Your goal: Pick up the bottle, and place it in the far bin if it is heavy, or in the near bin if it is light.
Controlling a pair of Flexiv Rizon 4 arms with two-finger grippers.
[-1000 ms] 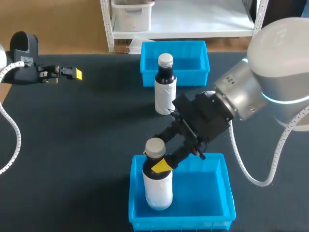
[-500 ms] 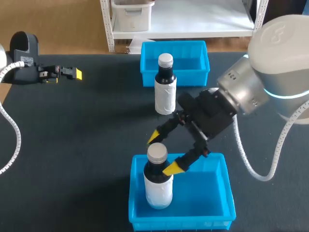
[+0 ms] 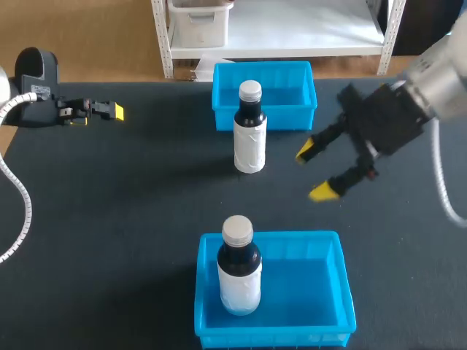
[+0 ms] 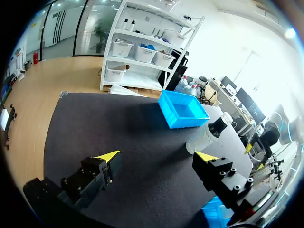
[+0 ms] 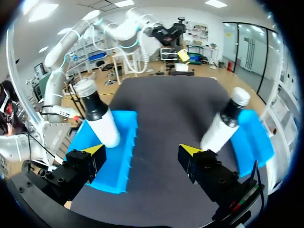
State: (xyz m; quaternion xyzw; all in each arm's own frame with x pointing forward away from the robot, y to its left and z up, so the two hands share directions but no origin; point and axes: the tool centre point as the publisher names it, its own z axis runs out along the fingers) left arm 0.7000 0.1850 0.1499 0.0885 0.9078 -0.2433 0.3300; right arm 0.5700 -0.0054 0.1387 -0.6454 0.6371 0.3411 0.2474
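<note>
Near bin (image 3: 343, 295) sits at the near edge of the desk (image 3: 131, 219), roughly centre. Near bottle (image 3: 238, 270) stands upright inside it, in the left half close to the left wall: white body, dark neck, grey cap. Nothing grips it. Right end effector (image 3: 314, 172) hangs over bare desk beyond the near bin's far right corner, between the two bins and to the right of both bottles. Its fingers are spread wide with nothing between them; the right arm comes in from the right edge. In the right wrist view the two bottles flank that gap, one on each side, and neither touches a yellow tip. Far bottle (image 3: 249, 138) stands upright on the desk, same look as the near one, just in front of the far bin (image 3: 292, 91) at its left part. Can't tell if it touches the bin wall. Far bin sits at the far edge of the desk, centre. Left end effector (image 3: 113, 111) is at the far left, well apart from bins and bottles, pointing right. The left wrist view shows its fingers apart, holding nothing.
</note>
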